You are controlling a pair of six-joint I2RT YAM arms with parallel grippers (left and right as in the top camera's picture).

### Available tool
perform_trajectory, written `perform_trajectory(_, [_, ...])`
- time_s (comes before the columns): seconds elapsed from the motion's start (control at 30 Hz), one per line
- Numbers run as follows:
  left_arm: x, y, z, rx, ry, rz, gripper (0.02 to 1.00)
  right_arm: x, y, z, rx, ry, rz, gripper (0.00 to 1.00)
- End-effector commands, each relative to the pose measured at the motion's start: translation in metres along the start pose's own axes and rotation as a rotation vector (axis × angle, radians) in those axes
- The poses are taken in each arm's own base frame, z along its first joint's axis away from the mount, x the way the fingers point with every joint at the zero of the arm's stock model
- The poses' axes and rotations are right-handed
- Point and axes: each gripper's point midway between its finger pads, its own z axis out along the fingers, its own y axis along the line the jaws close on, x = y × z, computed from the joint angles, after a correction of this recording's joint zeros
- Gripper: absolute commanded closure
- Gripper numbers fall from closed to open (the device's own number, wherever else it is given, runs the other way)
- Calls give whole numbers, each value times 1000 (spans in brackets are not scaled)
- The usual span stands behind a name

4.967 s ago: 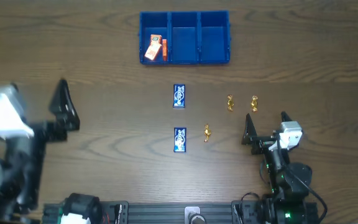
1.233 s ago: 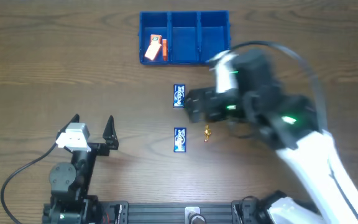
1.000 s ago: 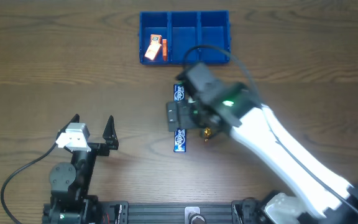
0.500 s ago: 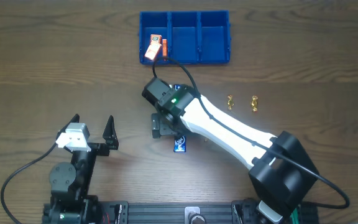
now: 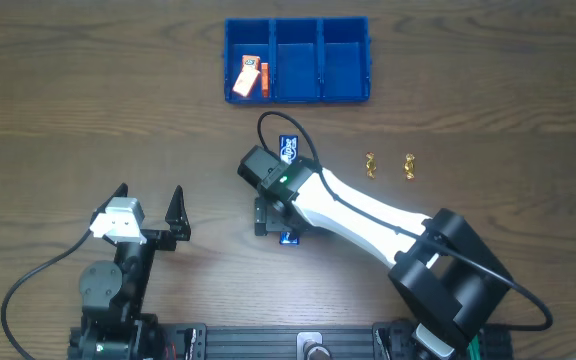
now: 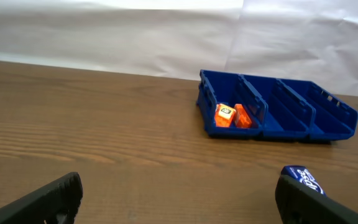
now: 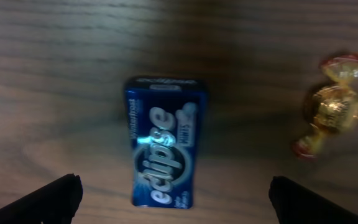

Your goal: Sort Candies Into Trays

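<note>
Low over the near blue mint pack point(image 7: 165, 158) hovers my right gripper point(image 7: 173, 190), open, with a finger on either side of it. From above, that gripper point(image 5: 280, 218) covers most of the pack point(image 5: 288, 238). A second mint pack point(image 5: 288, 149) lies farther up the table. One gold-wrapped candy point(image 7: 328, 113) sits beside the near pack, and two more point(image 5: 371, 165) point(image 5: 409, 166) lie to the right. The blue three-bin tray point(image 5: 298, 98) holds orange candies point(image 5: 248, 78) in its left bin. My left gripper point(image 5: 150, 205) stands open at the lower left, holding nothing.
The right arm point(image 5: 368, 215) stretches diagonally across the middle of the wooden table. In the left wrist view the tray point(image 6: 272, 129) and its orange candies point(image 6: 225, 114) stand ahead, and a blue mint pack point(image 6: 300, 175) peeks above one finger.
The right arm swung from the right side across to the centre and came down over the near mint pack. The left arm came down on the left and has held still since.
</note>
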Motion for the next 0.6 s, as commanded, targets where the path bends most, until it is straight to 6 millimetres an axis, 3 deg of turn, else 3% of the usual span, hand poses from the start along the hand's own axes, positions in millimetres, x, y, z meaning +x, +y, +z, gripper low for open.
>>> perform_trajectory(0.03, [17,1,1,5,52,-14,20,5,-3,17,0,-11,13,1])
perform_trajectory(0.6, [17,1,1,5,52,-14,20,9,2,31,17,-28,-39,1])
